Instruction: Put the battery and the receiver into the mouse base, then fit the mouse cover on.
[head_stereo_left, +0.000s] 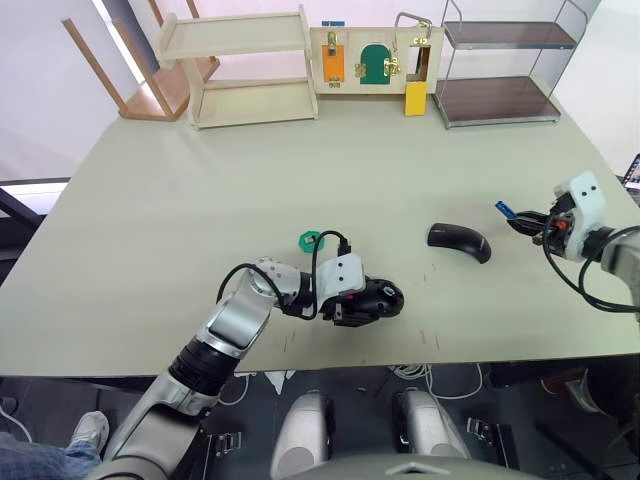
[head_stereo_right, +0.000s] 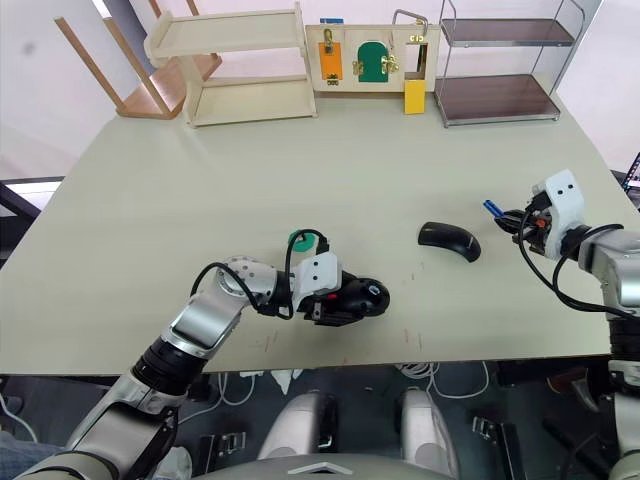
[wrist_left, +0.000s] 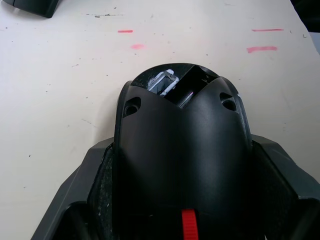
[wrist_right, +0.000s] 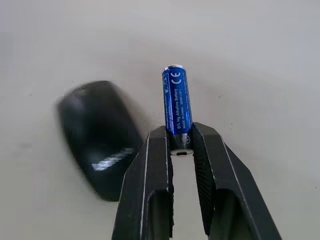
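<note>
My left gripper (head_stereo_left: 362, 301) is shut on the mouse base (head_stereo_left: 378, 297), a black oval body resting on the table near the front edge. In the left wrist view the mouse base (wrist_left: 180, 145) sits between the two fingers (wrist_left: 92, 175), with an open bay at its far end and a red part near the wrist. My right gripper (wrist_right: 180, 139) is shut on the battery (wrist_right: 176, 100), a slim blue cylinder held above the table at the right (head_stereo_left: 505, 209). The mouse cover (head_stereo_left: 460, 241), a glossy black shell, lies between the two arms. The receiver lies on the green disc.
A green flat disc (head_stereo_left: 309, 240) lies just behind my left wrist. A wooden shelf (head_stereo_left: 245, 65), a latch board (head_stereo_left: 370, 58) and a wire rack (head_stereo_left: 500, 65) line the table's far edge. The table's front edge (head_stereo_left: 400, 362) runs close to the mouse base.
</note>
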